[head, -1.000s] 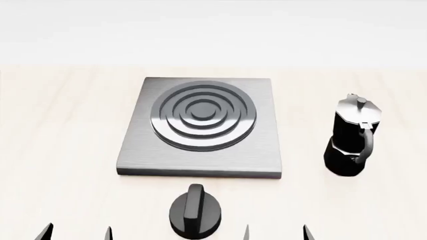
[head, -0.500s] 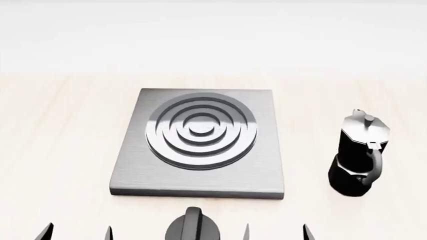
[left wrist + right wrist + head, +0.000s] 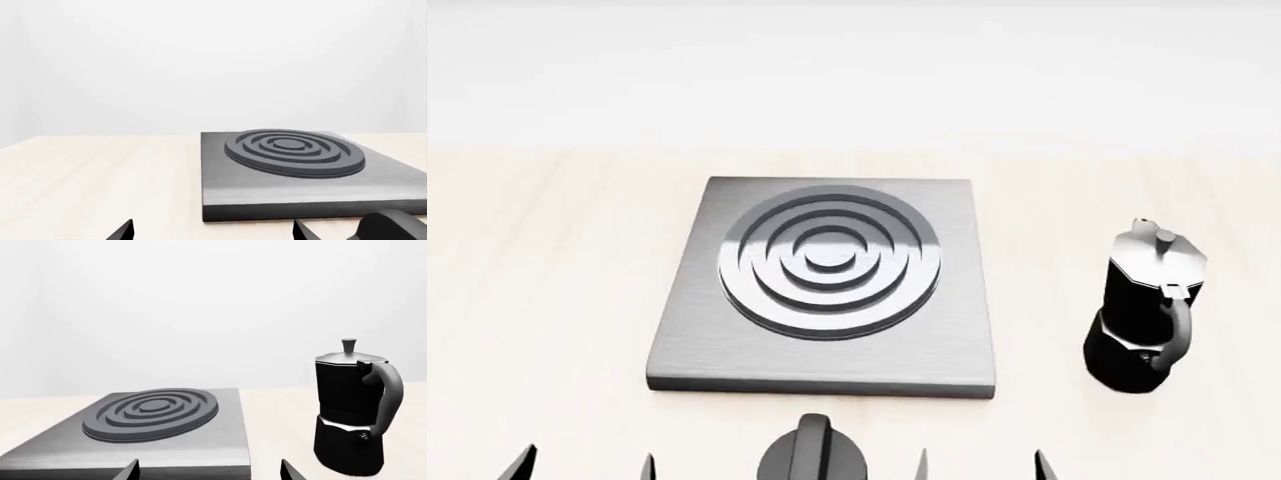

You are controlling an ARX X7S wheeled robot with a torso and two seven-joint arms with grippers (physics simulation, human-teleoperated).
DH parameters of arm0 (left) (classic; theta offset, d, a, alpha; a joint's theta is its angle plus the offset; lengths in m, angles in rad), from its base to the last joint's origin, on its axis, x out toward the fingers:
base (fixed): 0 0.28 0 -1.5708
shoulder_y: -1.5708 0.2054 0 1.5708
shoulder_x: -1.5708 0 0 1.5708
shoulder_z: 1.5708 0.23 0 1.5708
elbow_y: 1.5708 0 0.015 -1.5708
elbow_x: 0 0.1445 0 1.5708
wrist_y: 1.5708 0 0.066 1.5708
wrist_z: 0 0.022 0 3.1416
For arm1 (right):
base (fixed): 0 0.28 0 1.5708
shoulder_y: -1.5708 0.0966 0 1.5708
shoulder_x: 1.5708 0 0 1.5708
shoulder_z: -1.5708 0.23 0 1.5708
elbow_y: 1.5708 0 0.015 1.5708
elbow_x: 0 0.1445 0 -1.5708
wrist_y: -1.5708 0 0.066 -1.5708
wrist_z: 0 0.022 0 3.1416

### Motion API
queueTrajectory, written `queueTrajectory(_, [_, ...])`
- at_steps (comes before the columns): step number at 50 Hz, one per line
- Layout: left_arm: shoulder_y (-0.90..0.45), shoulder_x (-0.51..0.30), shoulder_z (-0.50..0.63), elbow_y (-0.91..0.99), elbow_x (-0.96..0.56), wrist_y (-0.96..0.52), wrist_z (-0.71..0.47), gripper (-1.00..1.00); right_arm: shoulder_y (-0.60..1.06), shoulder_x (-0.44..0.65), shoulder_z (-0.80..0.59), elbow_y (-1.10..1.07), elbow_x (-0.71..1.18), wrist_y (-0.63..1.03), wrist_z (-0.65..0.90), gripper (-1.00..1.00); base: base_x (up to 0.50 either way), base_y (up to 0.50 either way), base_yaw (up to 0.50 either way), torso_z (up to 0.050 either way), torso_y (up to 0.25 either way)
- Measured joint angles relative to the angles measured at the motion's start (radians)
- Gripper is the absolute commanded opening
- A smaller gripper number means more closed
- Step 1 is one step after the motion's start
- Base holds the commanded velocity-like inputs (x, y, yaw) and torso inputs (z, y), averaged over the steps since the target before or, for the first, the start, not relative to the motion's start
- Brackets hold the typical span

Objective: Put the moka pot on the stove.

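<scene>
Moka pot [image 3: 1145, 312]: I find it upright on the table [image 3: 547, 300], at 3 o'clock of the stove [image 3: 827, 280] in the head view, clear of the plate's edge, not touching it.
Long axis: vertical; lid knob on top, handle turned toward my side.
Bearing from right gripper [image 3: 978, 466]: the pot lies at about 1 o'clock, near but not between the fingers.
Right gripper state: fingertips stand apart, nothing held.
Left gripper [image 3: 583, 466]: fingertips likewise apart and bare; the pot lies far toward 2 o'clock, across the stove.
Nearer arm: the right, in my judgement; I would reach with it.
Stove: burner rings bare, nothing resting on them.
Black knob [image 3: 814, 455]: between the two grippers, at 6 o'clock of the stove; not the target.
</scene>
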Motion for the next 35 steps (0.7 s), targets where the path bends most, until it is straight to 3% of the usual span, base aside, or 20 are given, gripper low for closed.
queueTrajectory(32, [-0.006,-0.008,0.017,-0.011,-0.011,0.026,0.005,1.0,-0.007,0.017,-0.004,-0.049,-0.114,0.115,0.143,1.0,0.0,0.0,0.0,0.0,0.0])
queueTrajectory(35, [-0.006,-0.009,0.019,-0.013,-0.011,0.029,0.006,1.0,0.041,0.051,0.008,-0.124,-0.085,0.193,0.151,1.0,0.0,0.0,0.0,0.0,0.0])
